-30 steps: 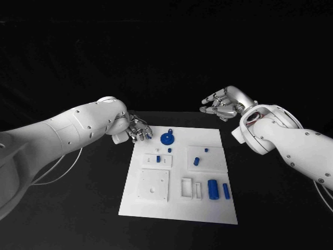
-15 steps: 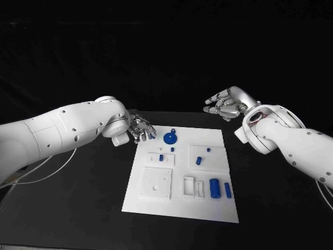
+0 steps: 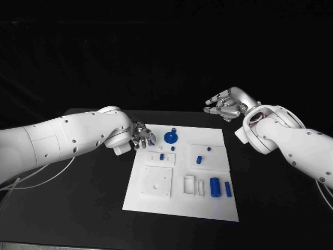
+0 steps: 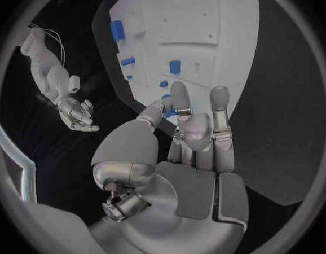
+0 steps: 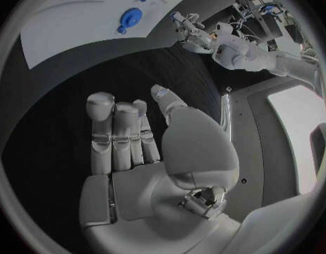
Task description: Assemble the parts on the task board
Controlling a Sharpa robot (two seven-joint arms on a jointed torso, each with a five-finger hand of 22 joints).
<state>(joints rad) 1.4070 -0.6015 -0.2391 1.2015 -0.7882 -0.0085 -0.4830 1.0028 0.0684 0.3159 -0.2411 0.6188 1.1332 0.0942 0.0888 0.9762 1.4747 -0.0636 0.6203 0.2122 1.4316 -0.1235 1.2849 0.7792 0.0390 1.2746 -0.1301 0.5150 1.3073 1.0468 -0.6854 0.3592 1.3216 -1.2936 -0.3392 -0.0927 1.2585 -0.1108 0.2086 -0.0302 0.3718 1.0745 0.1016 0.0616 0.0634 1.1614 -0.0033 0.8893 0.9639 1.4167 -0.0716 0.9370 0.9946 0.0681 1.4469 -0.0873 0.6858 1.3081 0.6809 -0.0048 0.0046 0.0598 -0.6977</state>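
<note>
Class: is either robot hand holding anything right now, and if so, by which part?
The left hand most likely holds a small blue peg, between its thumb and index fingertips. The left hand hovers at the task board's far-left corner; the right hand hangs open off the board.

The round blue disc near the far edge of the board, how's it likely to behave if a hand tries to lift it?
The round blue disc looks rigid and probably light. It seems to lie low on the task board, so fingers may slip off its rim. Neither hand touches it.

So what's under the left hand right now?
The left hand hovers over the task board's far left corner, most likely holding a small blue peg; whatever lies directly beneath its fingers is covered.
</note>
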